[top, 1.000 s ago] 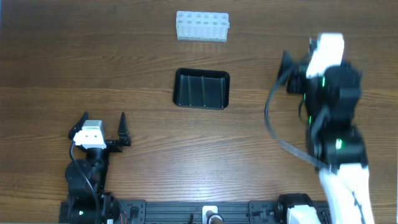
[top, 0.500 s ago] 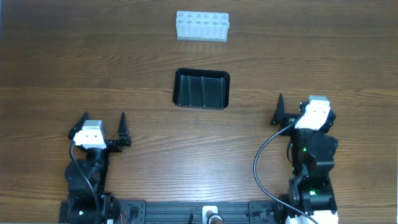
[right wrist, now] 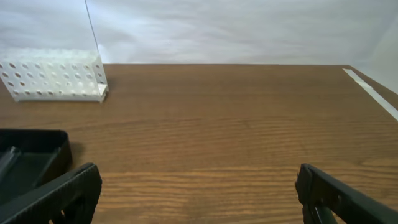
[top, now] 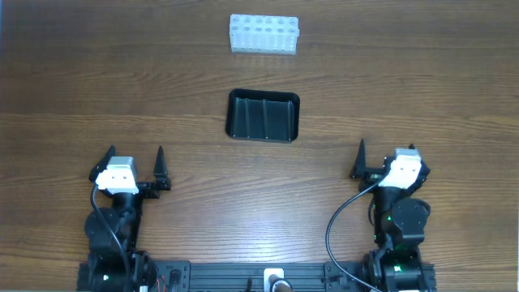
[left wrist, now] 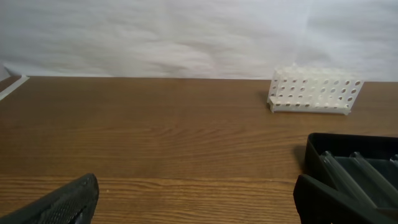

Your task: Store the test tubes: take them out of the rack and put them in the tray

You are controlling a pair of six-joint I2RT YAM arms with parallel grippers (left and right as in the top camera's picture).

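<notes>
The test tubes (left wrist: 348,173) lie lengthwise in the black tray (top: 263,116), and it is the left wrist view that lets us see them as clear glass. From above we make out only pale lines running along the tray's floor. The tray sits at the middle of the wooden table (top: 422,73). The white rack (top: 264,34) stands apart from it on the far side, close to the table's far edge. From the top view we see the rack's rows of holes from overhead, while the wrist views show its perforated side wall and the white backdrop (left wrist: 155,37) rising behind the table. The right wrist view catches just a near corner of the tray (right wrist: 31,155), with the rack (right wrist: 53,76) beyond it. The left gripper (top: 135,156) sits near the left arm's base, well apart from the tray, its jaws spread wide with nothing between them but bare wood (left wrist: 199,205). The right gripper (top: 384,156) sits likewise at the near right, its jaws just as wide and gripping nothing (right wrist: 199,199).
</notes>
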